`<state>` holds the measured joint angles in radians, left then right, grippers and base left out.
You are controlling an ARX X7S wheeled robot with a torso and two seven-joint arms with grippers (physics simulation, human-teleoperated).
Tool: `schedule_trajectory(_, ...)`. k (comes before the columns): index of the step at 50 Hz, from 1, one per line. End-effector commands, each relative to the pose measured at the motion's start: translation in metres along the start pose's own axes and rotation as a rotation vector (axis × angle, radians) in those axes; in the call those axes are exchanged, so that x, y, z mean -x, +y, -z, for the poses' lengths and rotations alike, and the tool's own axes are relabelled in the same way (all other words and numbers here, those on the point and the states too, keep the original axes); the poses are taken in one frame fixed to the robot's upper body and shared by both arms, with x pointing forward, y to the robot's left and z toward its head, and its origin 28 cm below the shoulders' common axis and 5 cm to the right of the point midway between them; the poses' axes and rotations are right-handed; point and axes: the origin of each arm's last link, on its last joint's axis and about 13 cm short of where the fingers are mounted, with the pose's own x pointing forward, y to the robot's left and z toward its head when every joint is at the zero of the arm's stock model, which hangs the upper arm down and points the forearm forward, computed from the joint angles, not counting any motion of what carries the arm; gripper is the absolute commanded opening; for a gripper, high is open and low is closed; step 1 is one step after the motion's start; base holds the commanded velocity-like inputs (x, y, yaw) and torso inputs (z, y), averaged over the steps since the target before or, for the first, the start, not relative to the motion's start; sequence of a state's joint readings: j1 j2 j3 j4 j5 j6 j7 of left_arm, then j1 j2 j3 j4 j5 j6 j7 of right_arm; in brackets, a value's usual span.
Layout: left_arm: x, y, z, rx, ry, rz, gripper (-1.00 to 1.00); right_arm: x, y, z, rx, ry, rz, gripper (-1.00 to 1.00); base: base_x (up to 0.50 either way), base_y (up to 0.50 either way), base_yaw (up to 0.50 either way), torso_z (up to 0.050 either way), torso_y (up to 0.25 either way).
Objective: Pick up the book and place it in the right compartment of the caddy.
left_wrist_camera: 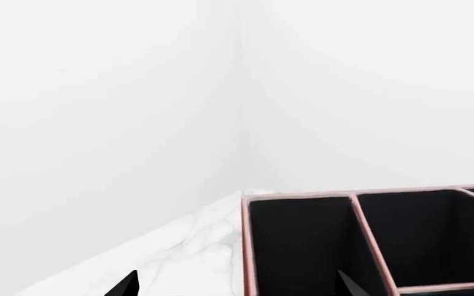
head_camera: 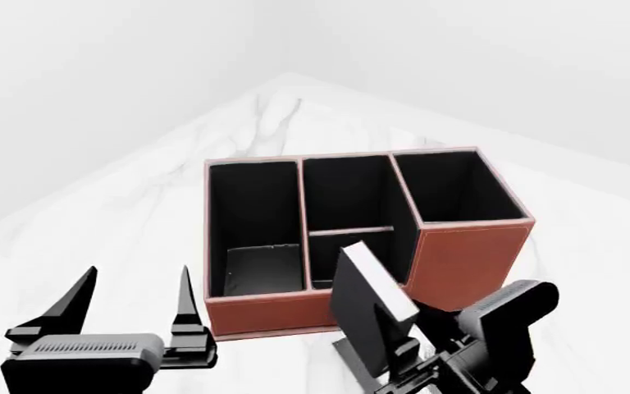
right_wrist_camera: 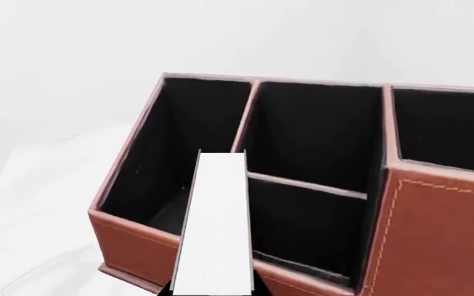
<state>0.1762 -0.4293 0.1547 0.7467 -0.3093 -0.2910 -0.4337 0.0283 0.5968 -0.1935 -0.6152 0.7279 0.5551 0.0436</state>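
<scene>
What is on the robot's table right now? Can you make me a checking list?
Surface: white marble table, bare around the caddy.
Job's things: reddish-brown caddy upright; right compartment looks empty; book held tilted in front of the caddy, white page edges up.
Clutter: nothing seen.
Grippers: left gripper open, holding nothing; right gripper shut on the book.
Cables: nothing seen.
Surroundings: plain white walls.
</scene>
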Motion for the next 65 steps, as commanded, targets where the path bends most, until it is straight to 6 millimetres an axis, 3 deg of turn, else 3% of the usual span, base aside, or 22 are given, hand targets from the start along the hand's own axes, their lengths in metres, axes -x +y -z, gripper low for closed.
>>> schedule_trajectory(1, 0.0, 0.0, 0.0, 0.0, 0.001, -0.002, 1.0, -0.003, -0.001, -0.039, 0.031, -0.098, 0.051, -1.0, 0.0, 0.0, 0.0, 0.0, 0.0)
schedule_trajectory(16, 0.0, 0.001, 0.0, 0.001, 0.007, -0.002, 1.0, -0.013, -0.009, -0.095, 0.01, -0.184, 0.16, -1.0, 0.0, 0.0, 0.0, 0.0, 0.001)
schedule_trajectory(26, 0.0, 0.001, 0.0, 0.001, 0.005, -0.003, 1.0, -0.009, -0.012, -0.135, 0.029, -0.268, 0.194, -1.0, 0.0, 0.0, 0.0, 0.0, 0.001)
schedule_trajectory(46, 0.0, 0.0, 0.0, -0.001, 0.005, -0.001, 1.0, -0.002, -0.014, -0.176, 0.064, -0.357, 0.253, -1.0, 0.0, 0.0, 0.0, 0.0, 0.002)
schedule_trajectory(65, -0.001, 0.0, 0.0, -0.003, 0.005, -0.005, 1.0, -0.027, -0.039, -0.191, 0.075, -0.287, 0.447, -1.0, 0.0, 0.0, 0.0, 0.0, 0.001)
